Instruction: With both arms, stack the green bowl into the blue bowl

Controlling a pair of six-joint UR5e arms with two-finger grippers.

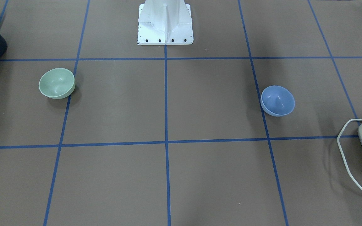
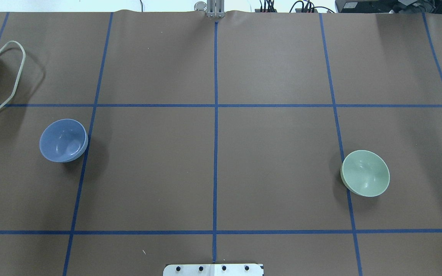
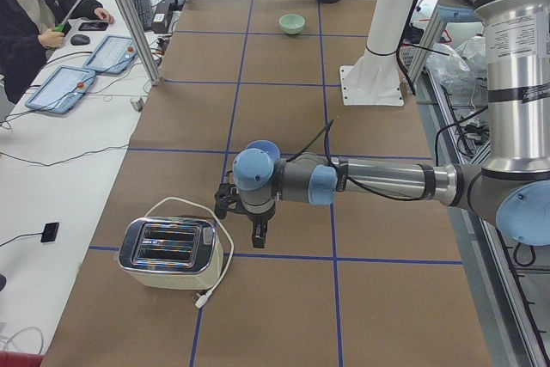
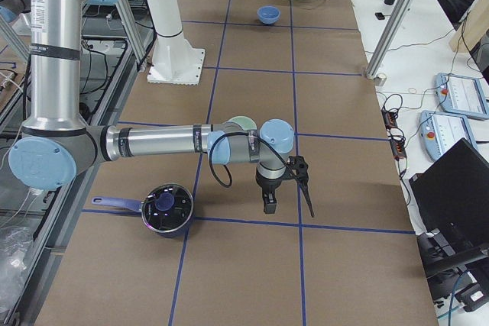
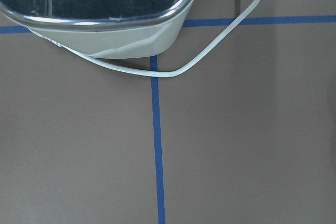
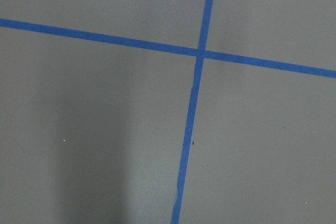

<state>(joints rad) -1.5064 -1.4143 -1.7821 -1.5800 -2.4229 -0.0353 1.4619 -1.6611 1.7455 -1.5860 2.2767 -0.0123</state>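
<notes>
The green bowl (image 1: 57, 83) stands upright and empty on the robot's right side of the table (image 2: 365, 173). The blue bowl (image 1: 277, 100) stands upright and empty on the robot's left side (image 2: 63, 140). The two are far apart. My left gripper (image 3: 241, 221) shows only in the exterior left view, hanging over the table between the blue bowl (image 3: 262, 149) and a toaster. My right gripper (image 4: 286, 202) shows in the exterior right view and just barely at the top edge of the exterior left view, over the table beside the green bowl (image 4: 243, 122). I cannot tell whether either is open or shut. Neither wrist view shows fingers.
A cream toaster (image 3: 172, 251) with a looped white cord lies near the left gripper and fills the top of the left wrist view (image 5: 100, 14). A dark lidded pot (image 4: 166, 208) stands near the right arm. The white stand (image 1: 165, 25) is at the robot's edge of the table.
</notes>
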